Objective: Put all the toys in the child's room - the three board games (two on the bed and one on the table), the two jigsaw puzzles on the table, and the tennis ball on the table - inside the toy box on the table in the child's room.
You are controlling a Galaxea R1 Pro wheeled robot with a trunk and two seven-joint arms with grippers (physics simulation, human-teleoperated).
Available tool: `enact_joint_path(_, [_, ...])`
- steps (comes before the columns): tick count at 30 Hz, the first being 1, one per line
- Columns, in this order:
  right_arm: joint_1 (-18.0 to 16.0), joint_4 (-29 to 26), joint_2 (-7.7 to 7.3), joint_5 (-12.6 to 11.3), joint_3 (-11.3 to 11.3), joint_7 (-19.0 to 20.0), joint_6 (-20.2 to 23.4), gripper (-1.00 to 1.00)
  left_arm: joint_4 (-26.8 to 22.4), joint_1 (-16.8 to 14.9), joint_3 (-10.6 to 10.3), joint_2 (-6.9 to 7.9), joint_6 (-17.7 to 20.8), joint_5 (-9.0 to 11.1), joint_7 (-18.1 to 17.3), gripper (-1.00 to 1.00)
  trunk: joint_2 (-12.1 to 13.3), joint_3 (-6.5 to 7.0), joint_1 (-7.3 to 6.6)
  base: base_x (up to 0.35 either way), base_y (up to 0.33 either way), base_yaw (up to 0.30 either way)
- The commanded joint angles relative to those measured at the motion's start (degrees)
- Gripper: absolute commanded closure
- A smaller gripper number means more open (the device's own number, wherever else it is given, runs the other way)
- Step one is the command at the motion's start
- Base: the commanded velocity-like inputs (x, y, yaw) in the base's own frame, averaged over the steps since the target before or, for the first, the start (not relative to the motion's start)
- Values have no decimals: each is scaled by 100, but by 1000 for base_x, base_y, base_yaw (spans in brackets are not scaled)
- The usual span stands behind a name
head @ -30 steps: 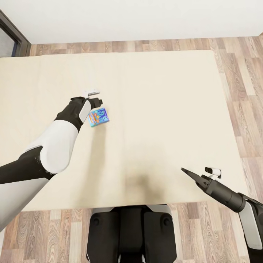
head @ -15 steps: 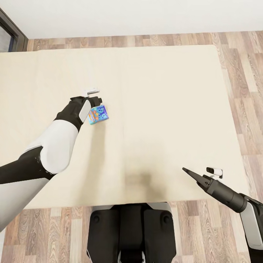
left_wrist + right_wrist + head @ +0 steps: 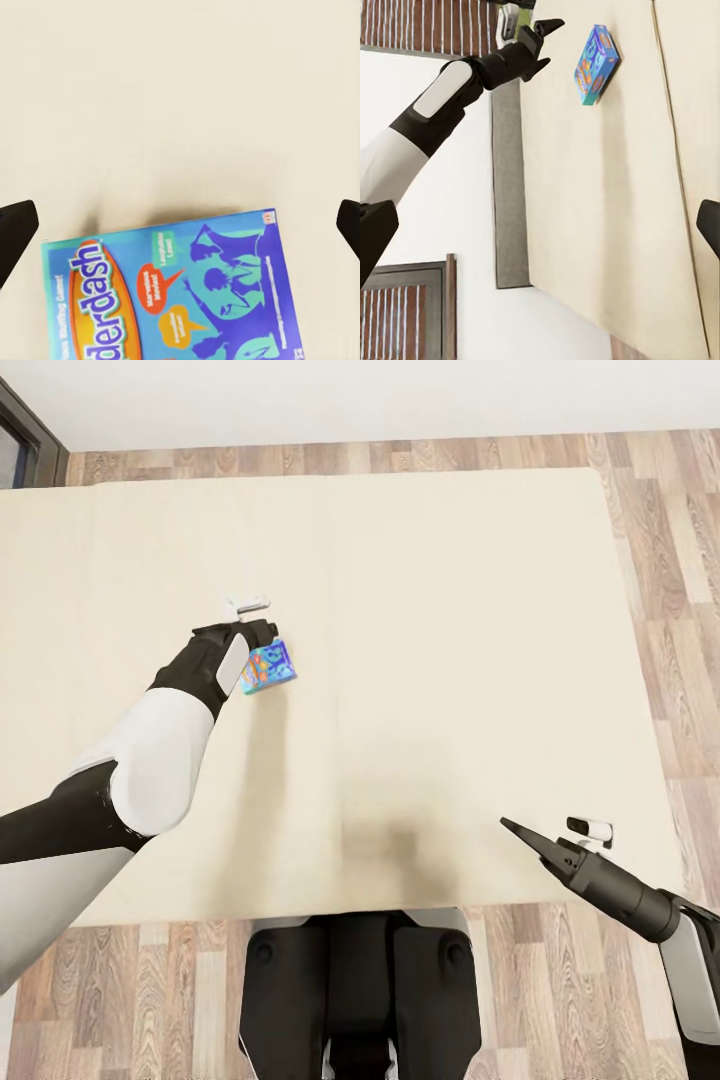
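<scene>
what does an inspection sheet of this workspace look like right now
surface: beige bed, plain cover, robot's shadow at its near edge
job's things: one small blue board game lying flat on the bed
clutter: nothing seen
grippers: left gripper open, over the board game, not gripping it; right gripper near the bed's near right corner, holding nothing, open in the right wrist view
cables: nothing seen
surroundings: wood-plank floor, white wall, dark window frame
</scene>
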Motion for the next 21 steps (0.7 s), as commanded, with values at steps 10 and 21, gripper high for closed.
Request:
enact_joint_path(10, [169, -49, 1, -40, -566, 1073, 52, -100, -4, -3, 28, 0, -47, -73, -5, -100, -9, -100, 3, 0, 0, 0])
enact_joint_path(21, [377, -51, 58, 7, -847, 1221, -17, -100, -4, -3, 27, -6, -59, -74, -6, -100, -9, -204, 3, 0, 0, 0])
